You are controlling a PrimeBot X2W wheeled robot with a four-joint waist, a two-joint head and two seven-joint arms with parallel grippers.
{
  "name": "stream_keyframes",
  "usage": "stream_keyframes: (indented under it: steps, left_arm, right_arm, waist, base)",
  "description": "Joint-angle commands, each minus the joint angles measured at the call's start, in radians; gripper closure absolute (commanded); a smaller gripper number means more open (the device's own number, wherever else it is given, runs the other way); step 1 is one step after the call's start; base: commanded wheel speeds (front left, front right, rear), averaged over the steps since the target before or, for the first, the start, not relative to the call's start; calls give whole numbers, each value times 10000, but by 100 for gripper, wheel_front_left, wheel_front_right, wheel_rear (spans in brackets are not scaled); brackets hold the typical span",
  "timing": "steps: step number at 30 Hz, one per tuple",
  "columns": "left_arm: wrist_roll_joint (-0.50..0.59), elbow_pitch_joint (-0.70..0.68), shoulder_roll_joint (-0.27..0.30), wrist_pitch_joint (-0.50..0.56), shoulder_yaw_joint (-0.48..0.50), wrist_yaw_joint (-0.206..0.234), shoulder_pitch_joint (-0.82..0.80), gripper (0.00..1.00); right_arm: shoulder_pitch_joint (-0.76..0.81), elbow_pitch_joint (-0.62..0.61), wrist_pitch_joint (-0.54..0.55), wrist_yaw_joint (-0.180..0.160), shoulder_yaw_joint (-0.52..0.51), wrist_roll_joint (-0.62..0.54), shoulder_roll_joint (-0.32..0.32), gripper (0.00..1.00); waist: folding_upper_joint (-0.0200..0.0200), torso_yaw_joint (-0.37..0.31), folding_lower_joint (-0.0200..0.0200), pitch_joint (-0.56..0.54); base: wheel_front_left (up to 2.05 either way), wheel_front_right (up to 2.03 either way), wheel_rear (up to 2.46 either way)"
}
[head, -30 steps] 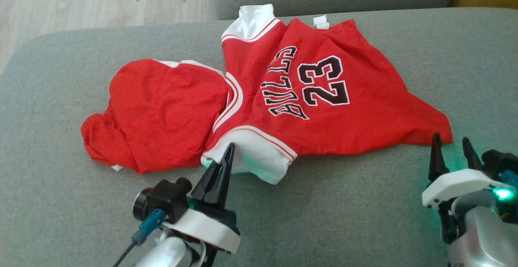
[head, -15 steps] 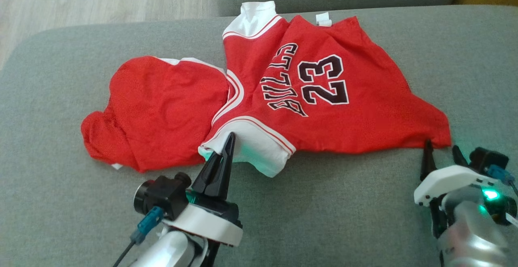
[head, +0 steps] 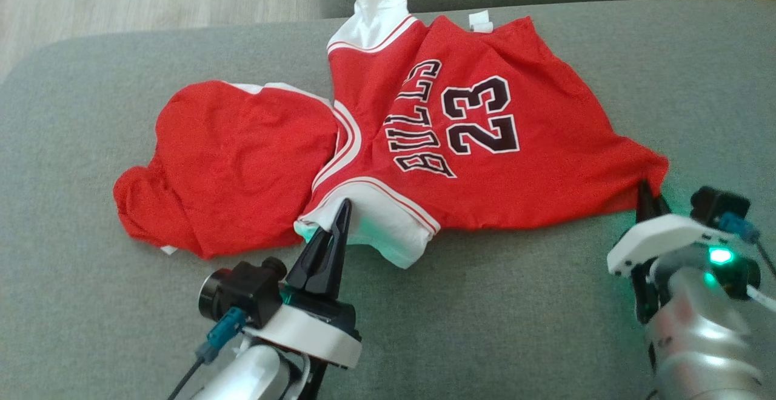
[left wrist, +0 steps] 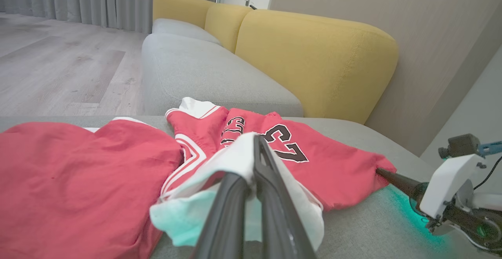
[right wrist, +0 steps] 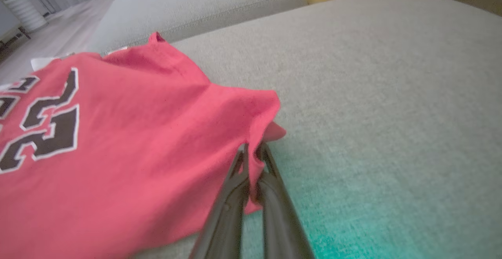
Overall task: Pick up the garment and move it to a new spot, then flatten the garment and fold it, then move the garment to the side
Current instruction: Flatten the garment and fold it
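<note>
Jersey [head: 545,170] spread on sofa [head: 515,315] — left hand [head: 345,205] pinches white sleeve [head: 388,236]; right hand [head: 644,186] grips red corner [head: 653,166].

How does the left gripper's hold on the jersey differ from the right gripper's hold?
The left gripper pinches the white sleeve; the right gripper pinches a plain red corner. The left gripper sits near the middle of the jersey, the right gripper at its right end. Both are shut on the jersey.

1. We see a red jersey [head: 545,145] with white trim, "BULLS 23" in black (read sideways from here).
2. It lies spread and rumpled on the grey cushion [head: 515,315], its left part a plain red bunched mass.
</note>
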Motion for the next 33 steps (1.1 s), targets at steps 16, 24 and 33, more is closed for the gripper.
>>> stream_keyframes:
  steps: [16,24,33]
  left_arm:
    - [-597,15,827,1436,1318,-514,-2986,100]
    - [-1171,1216,633,2244,1975,-1151,-5582,100]
    - [-1342,260,781,2515,2390,-832,-6146,100]
  right_arm:
    - [410,-5692,-109,-7,2944,2393,-31,100]
    - [-549,-7584,447,-7,3299,2546,-303,100]
    - [-226,-9914,1765,-7,2700,1847,-557,100]
  waist:
    - [0,-423,0,-1022]
    - [0,-641,0,-1591]
    - [0,-746,0,-1856]
  base:
    - [0,0,0]
    - [0,0,0]
    - [0,0,0]
